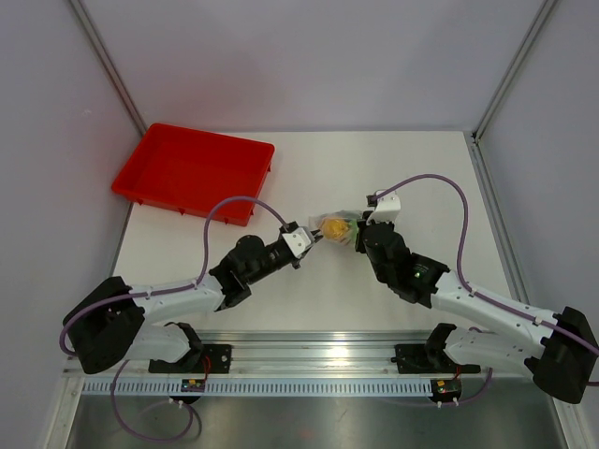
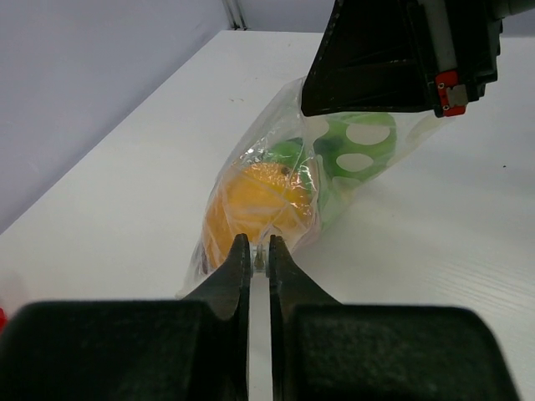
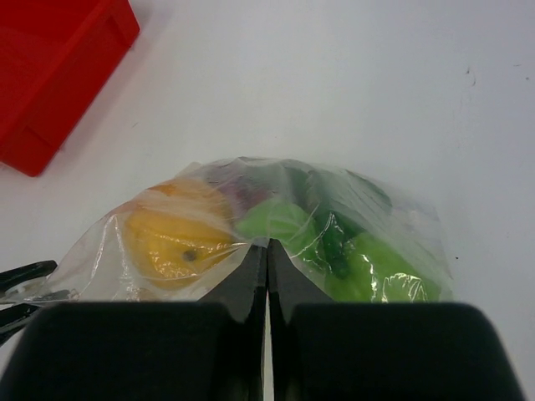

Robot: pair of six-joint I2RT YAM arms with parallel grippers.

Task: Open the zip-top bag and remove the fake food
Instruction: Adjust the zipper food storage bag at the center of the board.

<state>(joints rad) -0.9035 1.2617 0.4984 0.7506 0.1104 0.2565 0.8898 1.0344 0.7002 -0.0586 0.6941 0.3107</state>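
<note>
Position: the zip-top bag (image 1: 335, 227) is at the middle of the desk (image 1: 402, 178), between the two arms and well apart from the red tray (image 1: 192, 168) at the far left. Whether it rests fully on the surface or is lifted cannot be told. Contents: the fake food is all inside, with a round yellow piece (image 3: 171, 238) toward the left arm's end and several green pieces (image 3: 368, 259) toward the other. The left claw (image 2: 259, 251) is closed together on a thin edge of film at one end. The right claw (image 3: 267, 251) is likewise pinched shut on the film at the opposite side. Handling assessment: the bag appears light, soft and crinkly, and its clear film is likely slippery, so a shallow pinch could slide off under tension. The toys look rigid and would roll once freed. Recommended hold: grip each lip of the mouth just beside the zip strip, where the plastic is thickest, rather than on loose film over the food.
</note>
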